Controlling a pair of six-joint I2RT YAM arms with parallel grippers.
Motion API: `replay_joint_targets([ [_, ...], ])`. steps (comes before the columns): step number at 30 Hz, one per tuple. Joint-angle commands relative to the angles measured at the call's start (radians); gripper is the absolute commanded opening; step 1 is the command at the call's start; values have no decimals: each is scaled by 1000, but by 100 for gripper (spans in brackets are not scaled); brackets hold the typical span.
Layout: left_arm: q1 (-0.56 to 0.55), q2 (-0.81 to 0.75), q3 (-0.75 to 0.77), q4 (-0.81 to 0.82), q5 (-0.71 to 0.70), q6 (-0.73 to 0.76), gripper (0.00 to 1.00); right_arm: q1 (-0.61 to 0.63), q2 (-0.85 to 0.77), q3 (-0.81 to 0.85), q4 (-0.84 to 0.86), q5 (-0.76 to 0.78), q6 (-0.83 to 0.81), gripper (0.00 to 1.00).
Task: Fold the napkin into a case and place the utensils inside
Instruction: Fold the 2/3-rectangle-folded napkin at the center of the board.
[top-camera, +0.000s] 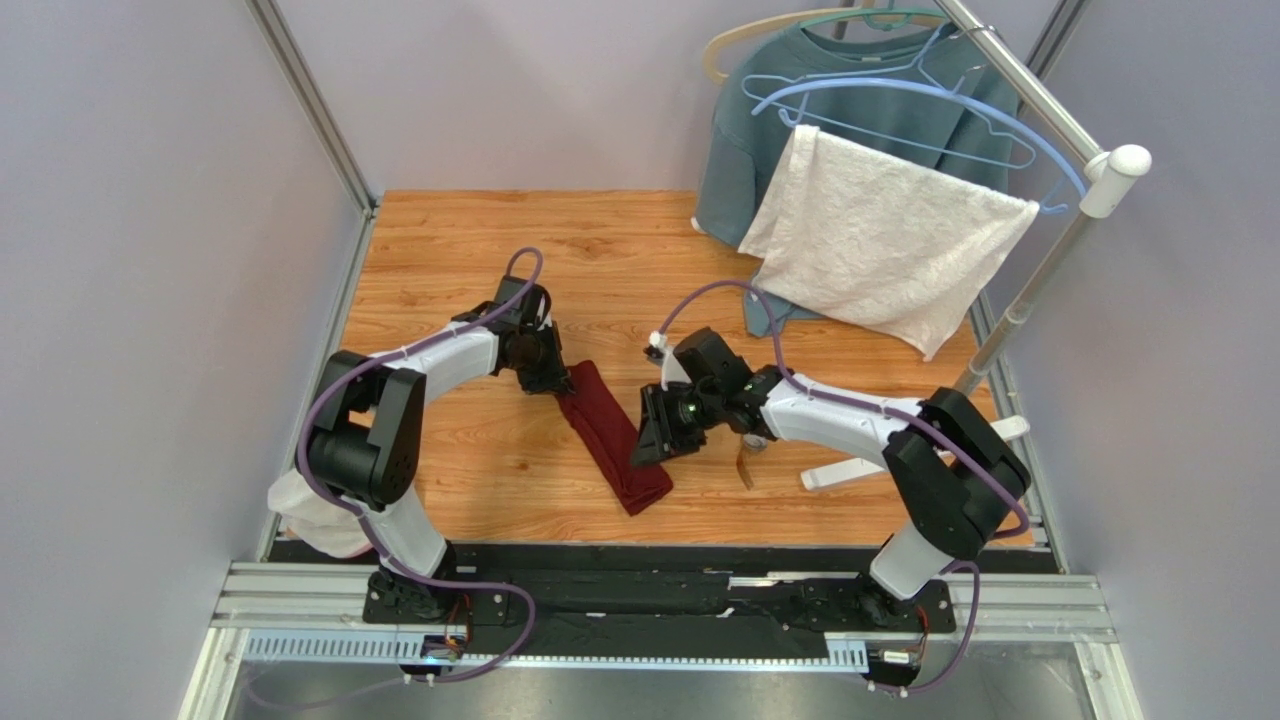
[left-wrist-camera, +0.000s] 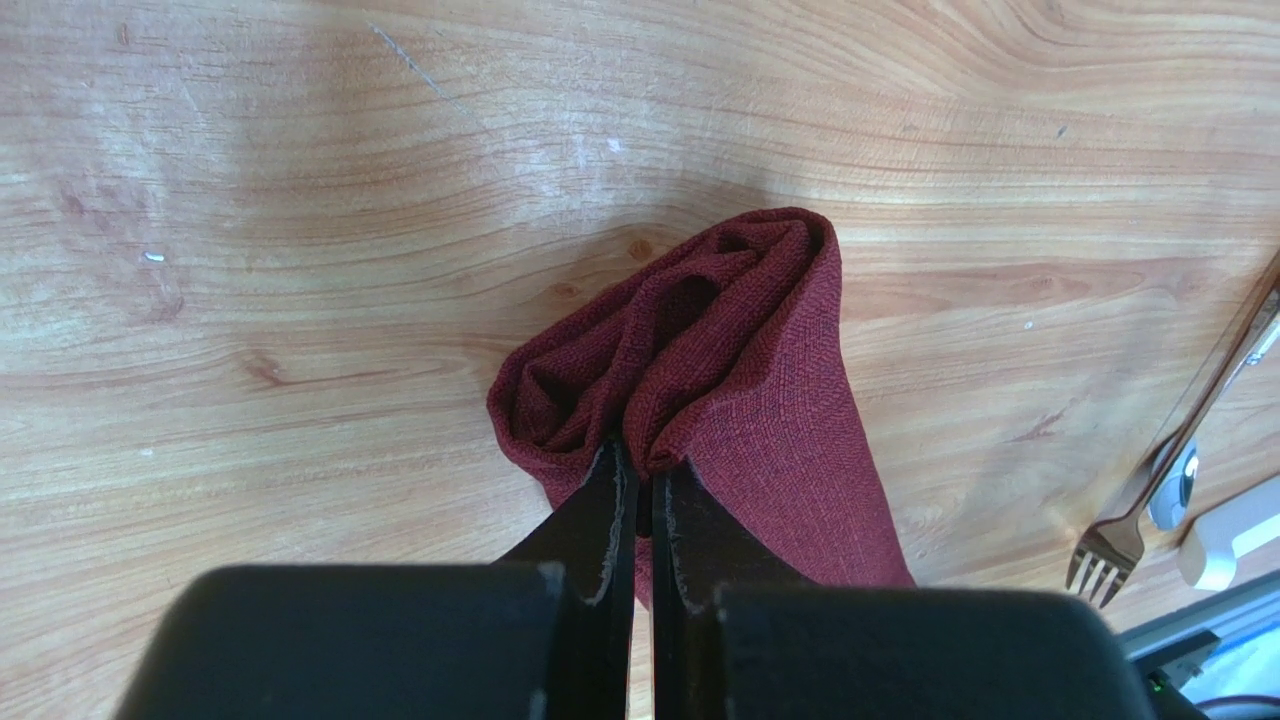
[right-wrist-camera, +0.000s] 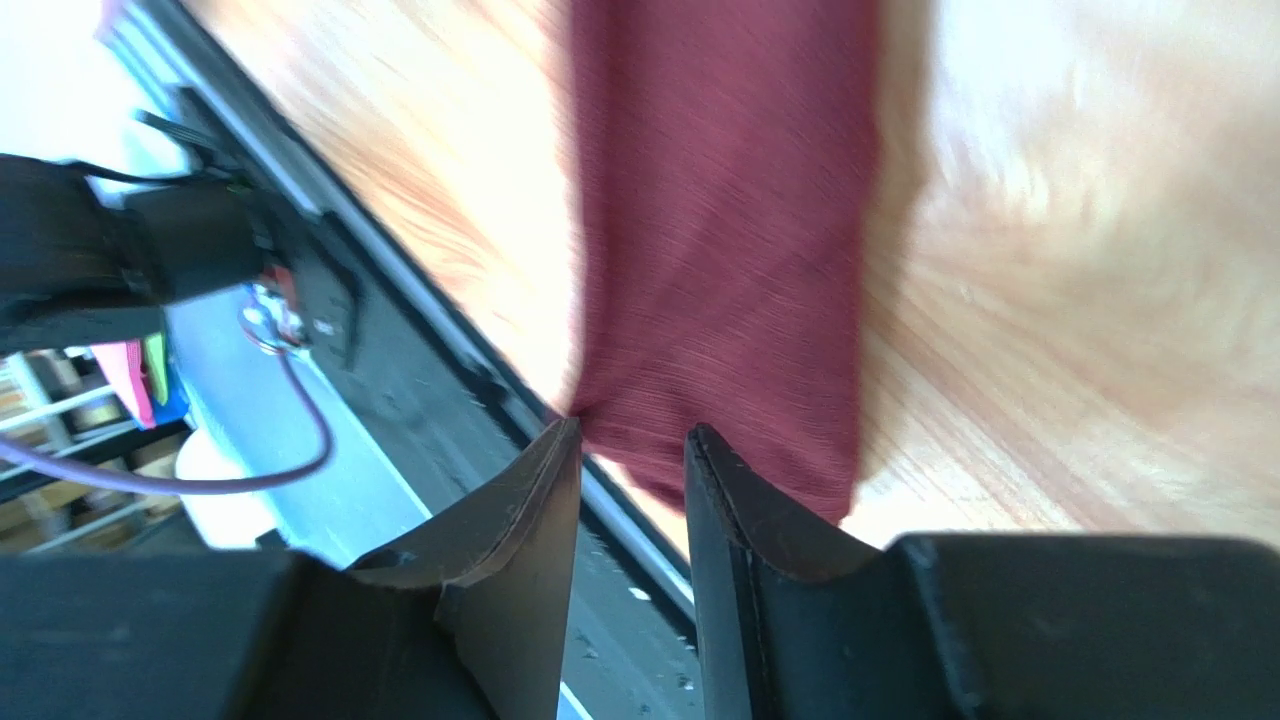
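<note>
The napkin (top-camera: 613, 435) lies on the table (top-camera: 451, 255) as a narrow oblong strip. It runs slantwise from far-left to near-right, and its near end comes close to the black rail (top-camera: 676, 567) along the front edge.

My left gripper (left-wrist-camera: 639, 503) is pressed together on the far end of the strip. It pinches a fold of the cloth there, and just beyond the fingertips the layers bulge into a rounded, open mouth.

My right gripper (right-wrist-camera: 631, 450) stands spread at the right long edge of the strip, by its near end. This wrist view is blurred, so I cannot tell if the tips touch the cloth.

The fork (left-wrist-camera: 1120, 543) and the spoon (left-wrist-camera: 1175, 489) lie together on the wood to the right of the napkin, apart from it. In the top view the right arm partly covers them.

Between the strip and the left wall there is a wide stretch of wood, and also on the far side. Room is tighter at the far-right corner, where a white towel (top-camera: 887, 248) and a grey-blue sweatshirt (top-camera: 744, 150) hang from a rack (top-camera: 1037, 285) over the table.
</note>
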Motion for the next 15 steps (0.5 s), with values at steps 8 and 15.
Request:
replay_joint_targets([
  [8, 8, -28, -18, 35, -19, -42, 0, 45, 151, 100, 179, -181, 74, 33],
  [15, 17, 18, 7, 32, -32, -59, 0, 16, 327, -163, 466, -163, 110, 31],
])
